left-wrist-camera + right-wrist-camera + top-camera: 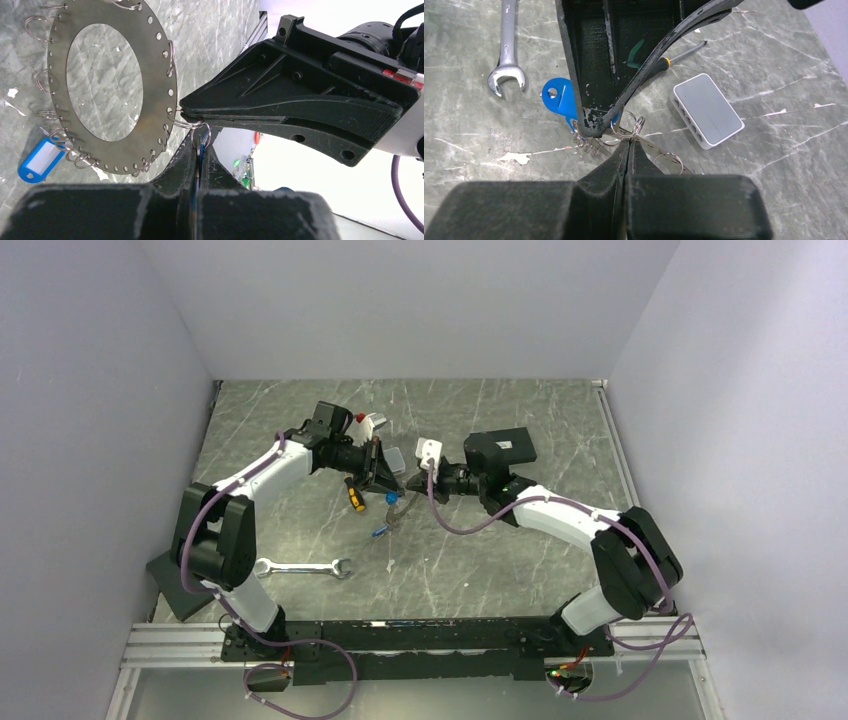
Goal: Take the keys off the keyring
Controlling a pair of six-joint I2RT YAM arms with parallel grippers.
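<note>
The keyring [155, 65] [400, 510] is a flat grey metal ring with holes round its rim and small wire loops through them. It is held up between my two grippers. My left gripper [202, 147] is shut on a blue key [201, 150], edge-on between the fingers, with a small loop at its top. My right gripper [630, 142] is shut on a small loop at the keyring's rim, and its black fingers [300, 110] meet the left gripper's tips. Another blue-headed key [40, 160] hangs from the ring's far side and shows in the right wrist view [559, 97].
A silver wrench [300, 567] lies at the front left. A yellow-and-black screwdriver [355, 495] lies under the left gripper. A white box with ports [706, 110] sits on the table below the right gripper.
</note>
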